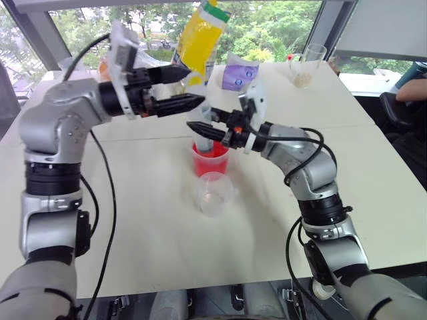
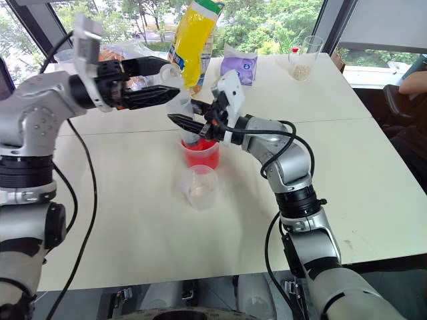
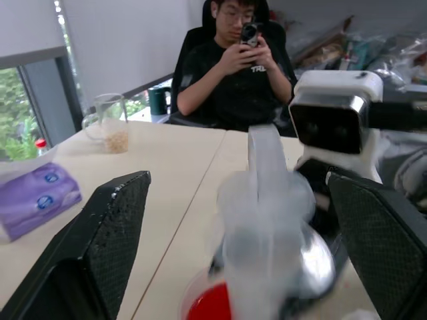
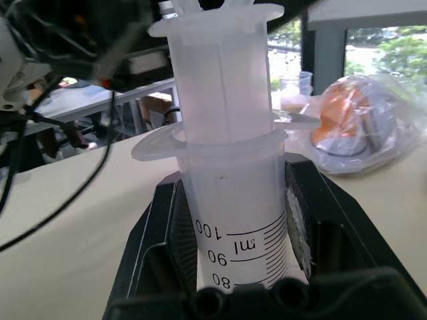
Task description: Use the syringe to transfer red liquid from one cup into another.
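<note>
Right wrist view shows the right gripper (image 4: 233, 233) fingers clamped on the large clear plastic syringe (image 4: 230, 167) with black graduation marks, standing upright in the red-tinted clear plastic cup (image 1: 210, 159). The left gripper (image 1: 179, 87) fingers stand apart beside the plunger top. To draw red liquid (image 1: 212, 153) well, they should close squarely on the plunger and pull straight up.

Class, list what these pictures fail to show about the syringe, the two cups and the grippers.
- Syringe tip: hidden inside the red cup, behind the right gripper, in the head views.
- Syringe fill: scale below 80 cut off by the right gripper's body, right wrist view.
- Small cup contents: too small to tell, head views.
- Plunger: blurred, left wrist view, between the open left gripper's fingers.
</note>
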Controlling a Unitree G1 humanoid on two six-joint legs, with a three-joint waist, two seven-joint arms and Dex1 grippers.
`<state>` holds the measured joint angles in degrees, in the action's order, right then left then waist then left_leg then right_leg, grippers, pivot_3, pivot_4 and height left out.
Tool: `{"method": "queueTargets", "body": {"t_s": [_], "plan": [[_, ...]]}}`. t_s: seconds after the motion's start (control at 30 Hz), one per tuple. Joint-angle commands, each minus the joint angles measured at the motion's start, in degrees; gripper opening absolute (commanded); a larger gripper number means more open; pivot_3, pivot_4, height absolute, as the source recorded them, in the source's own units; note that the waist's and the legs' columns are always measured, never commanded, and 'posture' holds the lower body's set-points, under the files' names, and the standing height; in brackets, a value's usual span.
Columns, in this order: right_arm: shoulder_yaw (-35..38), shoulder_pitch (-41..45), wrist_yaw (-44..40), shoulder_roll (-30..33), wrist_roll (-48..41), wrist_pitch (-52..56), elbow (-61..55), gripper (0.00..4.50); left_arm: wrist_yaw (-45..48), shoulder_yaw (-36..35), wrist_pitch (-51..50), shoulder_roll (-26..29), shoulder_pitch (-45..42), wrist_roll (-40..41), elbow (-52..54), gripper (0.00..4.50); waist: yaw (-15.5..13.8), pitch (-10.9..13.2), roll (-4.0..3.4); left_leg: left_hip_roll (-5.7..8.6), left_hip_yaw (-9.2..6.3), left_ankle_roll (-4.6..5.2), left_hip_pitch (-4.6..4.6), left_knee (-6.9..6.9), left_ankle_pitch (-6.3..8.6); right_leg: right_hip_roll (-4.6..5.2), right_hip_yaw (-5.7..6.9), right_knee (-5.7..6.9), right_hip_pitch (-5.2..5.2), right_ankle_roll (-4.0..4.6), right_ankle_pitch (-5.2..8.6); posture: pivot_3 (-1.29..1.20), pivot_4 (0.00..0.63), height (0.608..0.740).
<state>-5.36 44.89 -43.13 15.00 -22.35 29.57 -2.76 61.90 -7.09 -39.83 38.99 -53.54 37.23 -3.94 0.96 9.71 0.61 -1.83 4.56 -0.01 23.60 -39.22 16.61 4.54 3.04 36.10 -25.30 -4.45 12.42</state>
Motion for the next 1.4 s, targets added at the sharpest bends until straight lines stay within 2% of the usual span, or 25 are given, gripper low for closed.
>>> {"method": "queueTargets", "body": {"t_s": [0.03,0.27,0.47,0.57,0.63,0.73,0.93,1.2,1.4], "plan": [[2.01,2.29,0.37,0.32,-1.43,-0.70,-2.61,1.42,-0.40,-2.93,-0.45,1.43,-0.36,1.83,1.82,4.48,-0.11,0.00,0.00,0.00,0.00,0.00,-0.01,0.00,0.00,0.00,0.00,0.00,0.01,0.00,0.00,0.00,0.150,0.740],[5.51,4.10,1.68,2.00,-5.13,3.31,-6.34,1.42,-1.37,-4.57,-1.59,1.77,-0.54,3.42,1.46,4.48,-0.18,0.00,0.00,0.01,-0.01,0.00,-0.03,0.00,0.00,0.02,0.00,-0.01,0.06,0.00,0.00,0.00,0.150,0.740],[12.89,6.87,2.77,6.11,-20.72,17.44,-15.40,1.42,-0.42,-4.51,-2.57,1.48,-2.31,4.96,0.63,4.48,-0.20,0.01,0.01,-0.01,-0.01,0.00,-0.03,0.00,0.00,0.01,0.01,-0.01,0.05,0.00,0.00,0.00,0.150,0.740],[15.27,5.57,3.21,8.06,-29.63,23.58,-20.08,1.42,0.30,-4.58,-3.40,1.19,-3.89,6.39,-0.11,4.48,-0.27,0.02,0.03,-0.01,-0.02,0.01,-0.08,0.00,0.01,0.02,0.01,-0.02,0.12,0.00,0.00,0.00,0.150,0.740],[15.06,3.56,3.82,8.79,-32.14,25.10,-22.31,1.42,0.75,-4.53,-3.93,0.93,-4.92,7.27,-0.56,4.48,-0.25,0.02,0.03,0.00,-0.02,0.01,-0.08,0.00,0.01,0.02,0.01,-0.02,0.14,0.00,0.00,0.00,0.150,0.740],[10.87,-1.95,3.20,10.13,-28.81,22.86,-24.98,1.42,2.24,-4.04,-4.86,0.67,-5.78,8.92,0.15,4.48,-0.22,0.01,0.05,0.01,-0.02,0.02,-0.12,0.00,0.01,0.02,0.01,-0.03,0.16,0.00,0.00,0.00,0.150,0.740],[5.90,-7.71,1.55,11.15,-23.35,17.10,-24.97,1.42,3.26,-3.62,-9.32,0.97,-5.19,12.83,3.57,4.48,-0.13,0.03,0.06,0.01,-0.02,0.02,-0.13,0.00,0.01,0.00,0.00,-0.01,0.15,0.00,0.01,0.00,0.150,0.740],[3.53,-9.76,0.05,11.67,-20.19,13.36,-24.16,1.42,4.33,-2.97,-15.18,1.16,-3.49,18.06,9.59,4.48,-0.18,0.06,0.11,0.01,-0.03,0.02,-0.13,0.00,0.01,0.01,-0.01,-0.01,0.16,-0.01,0.01,0.00,0.150,0.740],[2.91,-9.54,-0.41,11.46,-19.38,12.67,-23.62,1.42,3.72,-0.49,-15.60,0.30,-2.56,17.40,11.49,4.48,-0.25,0.06,0.12,0.01,-0.03,0.02,-0.14,0.00,0.01,0.01,-0.01,-0.02,0.17,-0.01,0.01,0.00,0.150,0.740]]}}
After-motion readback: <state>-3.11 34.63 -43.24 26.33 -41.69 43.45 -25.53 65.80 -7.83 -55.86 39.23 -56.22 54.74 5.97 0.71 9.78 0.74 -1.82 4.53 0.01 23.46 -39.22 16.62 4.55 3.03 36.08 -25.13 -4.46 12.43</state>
